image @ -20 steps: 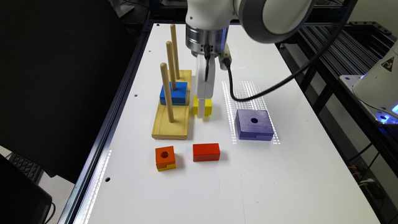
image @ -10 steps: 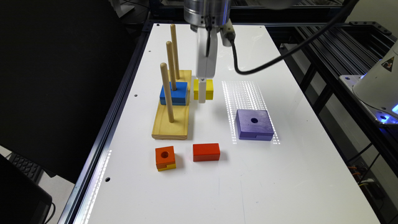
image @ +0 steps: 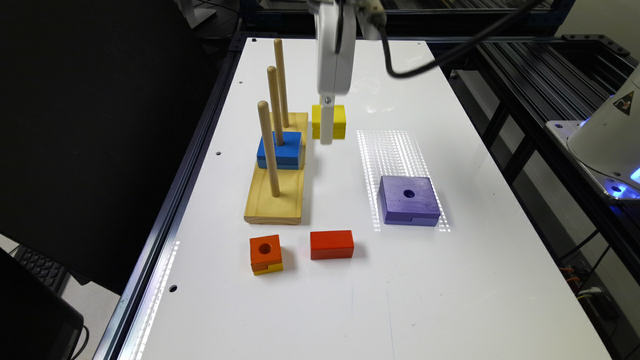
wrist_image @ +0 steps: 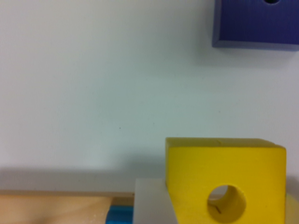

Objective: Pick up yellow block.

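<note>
The gripper (image: 327, 125) is clamped on the yellow block (image: 336, 121), with one white finger (wrist_image: 154, 203) pressed against the block's side in the wrist view. The block hangs clear of the white table (image: 350, 300), raised above a spot just to the exterior view's right of the middle of the wooden peg base (image: 276, 192). Judged from this pose, the pick appears essentially complete, and the remaining concern is retention. The grip bears on smooth painted faces, and the block appears to sit at the finger ends; a sudden acceleration could let it rotate or slip out. A dropped block could land on the peg base edge and bounce toward the blue block (image: 280, 150) seated on the middle peg. Sideways travel toward the exterior view's left risks contact with the three upright pegs (image: 276, 97), which stand close beside the gripper. The table surface is glossy white, with a striped light reflection beside the purple block (image: 409, 200); such a surface offers little friction to stop a fallen part. An orange block (image: 265, 254) and a red block (image: 331, 244) lie at the near side, well apart from the gripper. Dark framing and cabling border the table on the exterior view's right.
</note>
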### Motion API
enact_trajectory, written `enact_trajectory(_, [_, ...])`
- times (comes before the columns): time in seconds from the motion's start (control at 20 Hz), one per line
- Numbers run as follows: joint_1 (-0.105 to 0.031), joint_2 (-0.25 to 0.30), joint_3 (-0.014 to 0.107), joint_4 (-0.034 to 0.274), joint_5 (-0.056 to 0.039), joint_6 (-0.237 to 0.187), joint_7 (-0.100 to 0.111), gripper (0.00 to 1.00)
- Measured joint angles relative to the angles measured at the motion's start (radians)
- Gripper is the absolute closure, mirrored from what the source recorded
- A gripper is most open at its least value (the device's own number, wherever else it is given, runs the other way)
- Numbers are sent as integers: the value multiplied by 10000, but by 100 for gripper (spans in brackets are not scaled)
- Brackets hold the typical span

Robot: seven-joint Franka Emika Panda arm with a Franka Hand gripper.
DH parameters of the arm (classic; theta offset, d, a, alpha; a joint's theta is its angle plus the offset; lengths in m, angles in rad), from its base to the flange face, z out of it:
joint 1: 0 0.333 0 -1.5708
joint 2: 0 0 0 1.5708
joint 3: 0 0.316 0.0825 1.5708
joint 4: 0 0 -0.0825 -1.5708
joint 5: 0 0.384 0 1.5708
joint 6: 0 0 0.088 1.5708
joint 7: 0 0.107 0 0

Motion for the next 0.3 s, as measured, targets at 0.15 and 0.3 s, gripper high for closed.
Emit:
enact_trajectory(0.15, [0, -432, 18, -16, 2, -431, 12, 100])
enact_trajectory(0.3, [0, -516, 23, 7, 2, -473, 13, 100])
